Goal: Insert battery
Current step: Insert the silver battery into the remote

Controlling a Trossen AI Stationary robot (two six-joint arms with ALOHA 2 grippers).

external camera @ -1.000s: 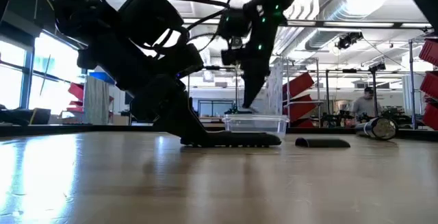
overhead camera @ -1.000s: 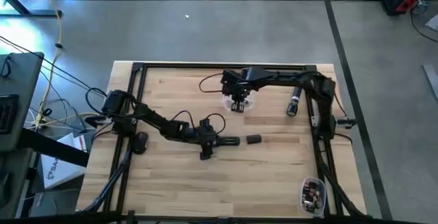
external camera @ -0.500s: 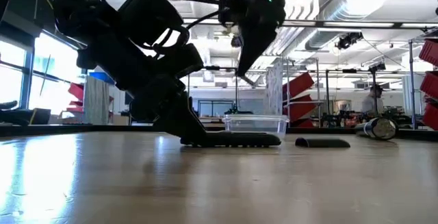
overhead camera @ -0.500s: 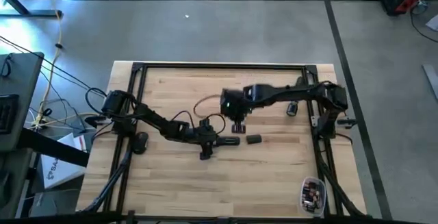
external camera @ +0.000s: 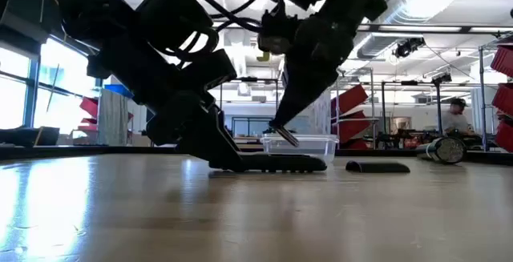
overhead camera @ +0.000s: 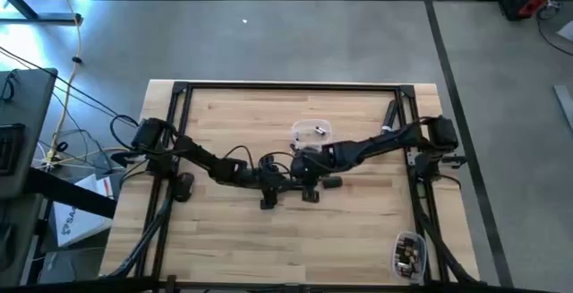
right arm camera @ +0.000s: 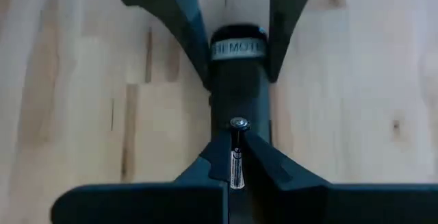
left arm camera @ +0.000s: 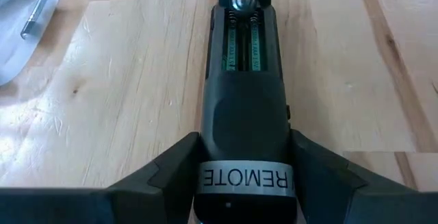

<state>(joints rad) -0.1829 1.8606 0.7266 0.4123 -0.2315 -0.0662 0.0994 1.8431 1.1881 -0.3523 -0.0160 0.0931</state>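
Right wrist view shows the right tool point(right arm camera: 237, 166) with its fingers pinched together on a slim battery point(right arm camera: 236, 168), tilted end-down directly over the black remote point(right arm camera: 236, 80) that lies flat on the table point(right arm camera: 82, 114). The battery's tip hangs just above the open compartment at the remote's end nearest this tool. At the far end of the remote, the left tool point(left arm camera: 243, 162) is clamped on its body, one finger pressed against each side by the label reading REMOTE. From the left tool, the battery compartment point(left arm camera: 241, 42) lies straight ahead, open, green inside, with the battery's round end showing at its far edge. Beyond the right tool stands a clear plastic container point(overhead camera: 311, 133) holding more batteries. The loose battery cover point(external camera: 377, 167) lies on the table just beside the remote.
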